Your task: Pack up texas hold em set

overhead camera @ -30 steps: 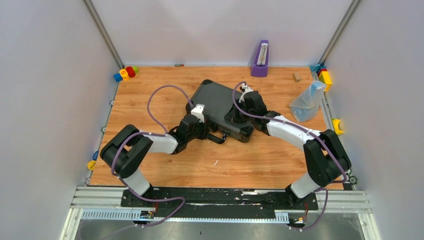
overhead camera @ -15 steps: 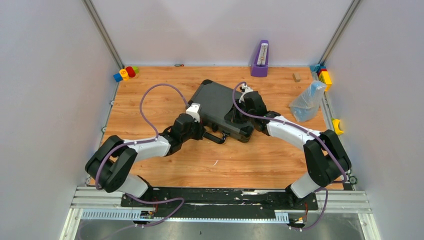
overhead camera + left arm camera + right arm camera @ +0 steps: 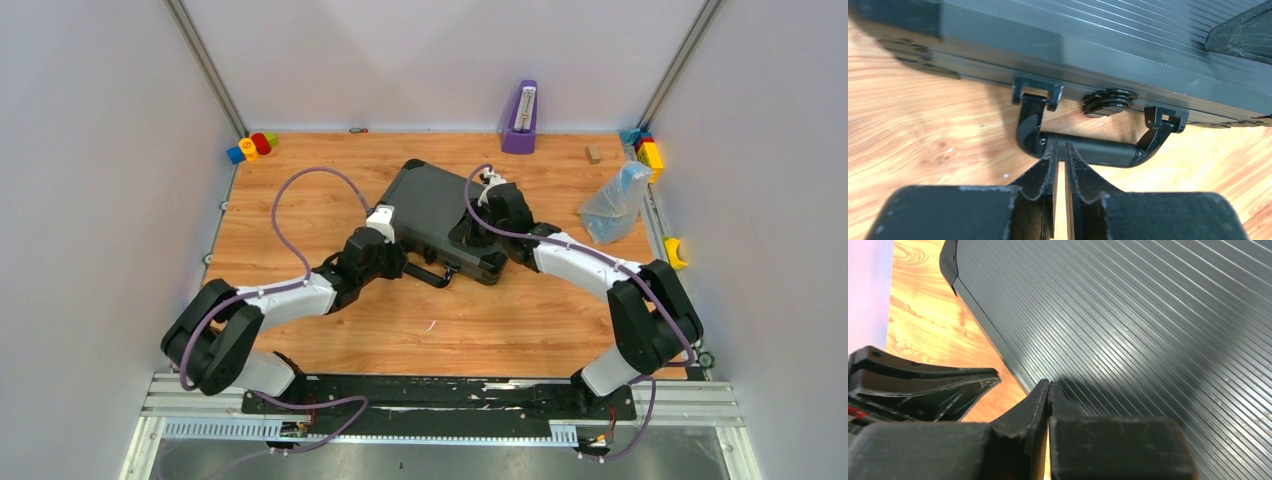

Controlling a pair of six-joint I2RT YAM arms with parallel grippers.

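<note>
The black ribbed hard case (image 3: 430, 205) lies closed on the wooden table, its handle (image 3: 433, 274) toward the near side. In the left wrist view the handle (image 3: 1098, 150) lies flat on the wood under the case's front wall (image 3: 1098, 65). My left gripper (image 3: 1060, 146) is shut and empty, its tips just above the handle's left end. My right gripper (image 3: 1049, 385) is shut and empty, its tips resting on the ribbed lid (image 3: 1148, 315) near the case's near-right edge. In the top view the left gripper (image 3: 398, 262) and right gripper (image 3: 470, 235) flank the case. Chips, cards and dice are out of view.
A clear plastic bag (image 3: 615, 203) lies at the right. Colourful toy blocks sit at the far left corner (image 3: 251, 146) and far right corner (image 3: 648, 150). A purple stand (image 3: 520, 118) is at the back edge, a small wooden block (image 3: 593, 153) beside it.
My left arm has stretched out higher and leftward, its gripper drawing slightly left at the handle. The right arm and the case have not moved.
</note>
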